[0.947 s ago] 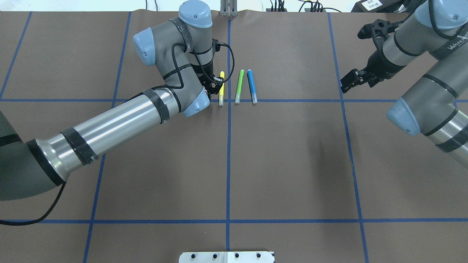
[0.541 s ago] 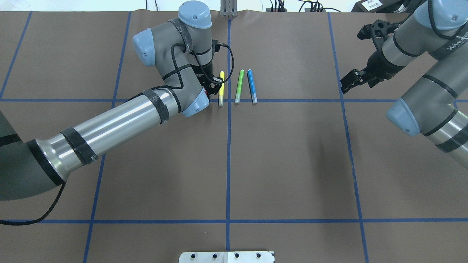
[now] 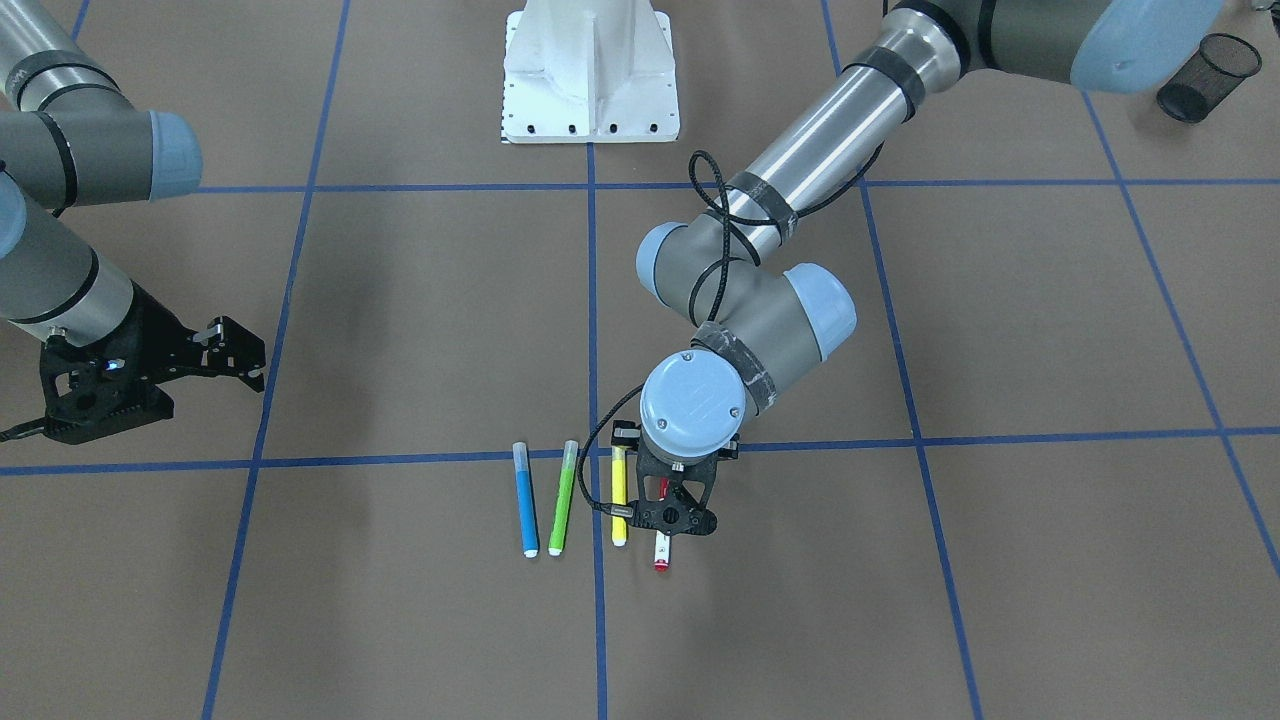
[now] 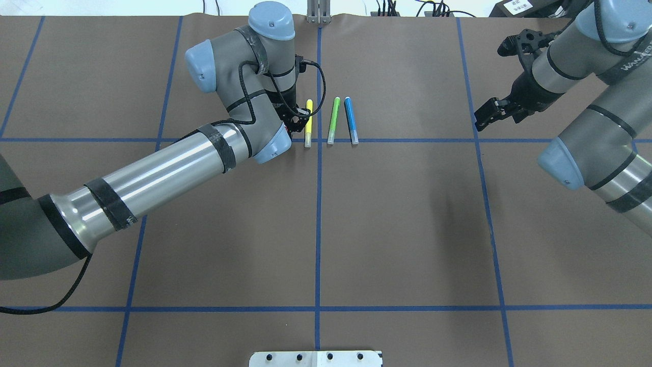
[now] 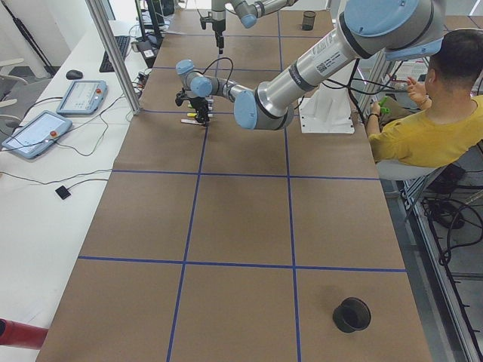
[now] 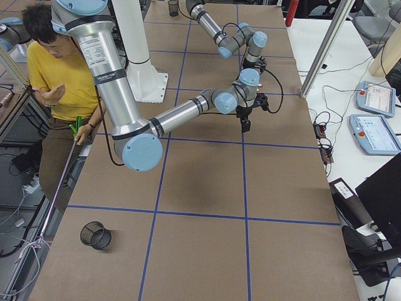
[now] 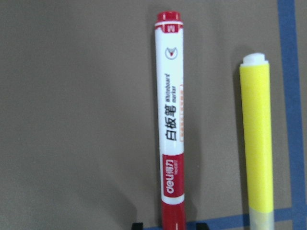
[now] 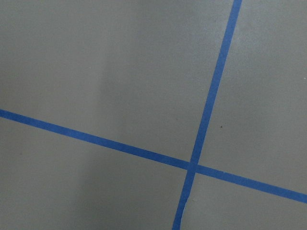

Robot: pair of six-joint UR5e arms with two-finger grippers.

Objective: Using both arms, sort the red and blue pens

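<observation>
Plainly, the left gripper (image 3: pixel 676 520) was down over the white-barrelled marker with a red cap and red tail (image 7: pixel 170 120). The marker lay flat on the brown paper-covered table (image 4: pixel 407 229) at one end of a row of four pens. The gripper's black fingertips (image 7: pixel 137 226) stood apart, one on either side of the red cap, with a sliver of paper showing between each tip and the pen, so nothing was gripped. Just beside that pen lay a yellow marker (image 3: pixel 619 495), then a green marker (image 3: pixel 563 498), and last the slim blue marker with a translucent cap (image 3: pixel 525 500) — all roughly parallel, capped ends toward a line of blue tape (image 4: pixel 407 140). The right gripper (image 4: pixel 481 118) hung well apart from the row, over bare paper near a crossing of tape lines, its two fingers spread and holding nothing. A black mesh cup (image 3: pixel 1200 62) stood off near the table's edge, and a person in a yellow shirt (image 5: pixel 423 136) sat alongside the table.
</observation>
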